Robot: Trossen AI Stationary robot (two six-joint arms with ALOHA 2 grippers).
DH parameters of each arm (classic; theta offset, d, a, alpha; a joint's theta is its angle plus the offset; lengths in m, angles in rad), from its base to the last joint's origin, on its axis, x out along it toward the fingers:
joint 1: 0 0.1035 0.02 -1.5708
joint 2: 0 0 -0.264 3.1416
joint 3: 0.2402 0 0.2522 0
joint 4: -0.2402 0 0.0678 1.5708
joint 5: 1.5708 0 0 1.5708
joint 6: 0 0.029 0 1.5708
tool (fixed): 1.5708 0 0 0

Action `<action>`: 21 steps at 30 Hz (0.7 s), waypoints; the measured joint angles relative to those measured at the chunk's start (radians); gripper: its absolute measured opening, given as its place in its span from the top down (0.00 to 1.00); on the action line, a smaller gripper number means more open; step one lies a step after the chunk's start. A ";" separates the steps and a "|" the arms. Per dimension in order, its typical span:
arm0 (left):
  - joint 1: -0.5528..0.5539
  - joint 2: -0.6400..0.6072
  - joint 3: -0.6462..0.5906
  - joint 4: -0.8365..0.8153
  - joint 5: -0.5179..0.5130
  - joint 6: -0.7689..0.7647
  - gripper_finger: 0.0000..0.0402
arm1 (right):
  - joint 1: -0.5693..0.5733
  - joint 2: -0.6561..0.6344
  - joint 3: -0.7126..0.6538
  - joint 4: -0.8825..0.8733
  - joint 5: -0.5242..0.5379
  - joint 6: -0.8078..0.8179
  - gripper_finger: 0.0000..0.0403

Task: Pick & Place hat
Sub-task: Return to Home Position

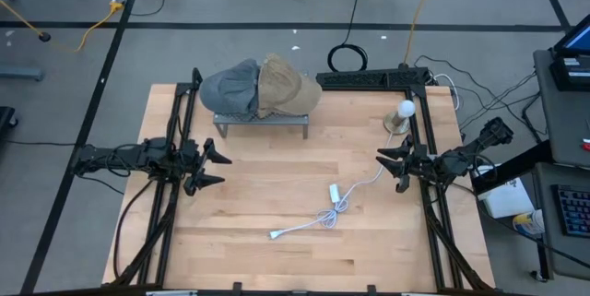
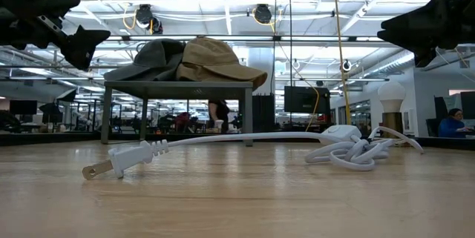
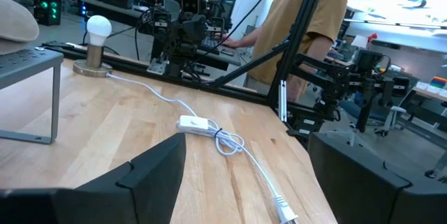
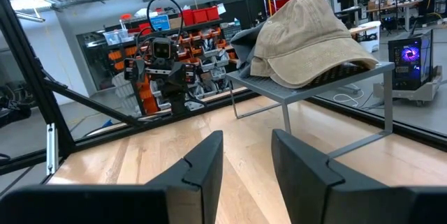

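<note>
Placing looks done: gray cap (image 1: 229, 88) and brown cap (image 1: 289, 84) rest touching on the shelf (image 1: 267, 119) at upper centre; left gripper (image 1: 219, 169) gapes wide mid-left, right gripper (image 1: 386, 167) narrowly parted mid-right, both empty, homing remains.

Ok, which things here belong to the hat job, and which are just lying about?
Job: gray cap and brown cap, both on the shelf; left gripper and right gripper, open, empty, clear of the shelf.
Lying about: white cord, light bulb, inline cord switch.
</note>
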 joint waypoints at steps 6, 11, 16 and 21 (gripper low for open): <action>0.000 0.000 0.000 0.000 0.000 0.000 0.23 | 0.000 0.000 0.000 0.000 0.000 0.000 0.71; 0.000 0.000 0.000 0.000 0.000 0.000 0.20 | 0.000 0.000 0.000 0.000 0.000 0.000 0.71; 0.000 0.000 0.000 0.000 0.000 0.000 0.18 | 0.000 0.000 0.000 0.000 0.000 0.000 0.71; 0.000 0.000 0.000 0.000 0.000 0.000 0.20 | 0.000 0.000 0.000 0.000 0.000 0.000 0.71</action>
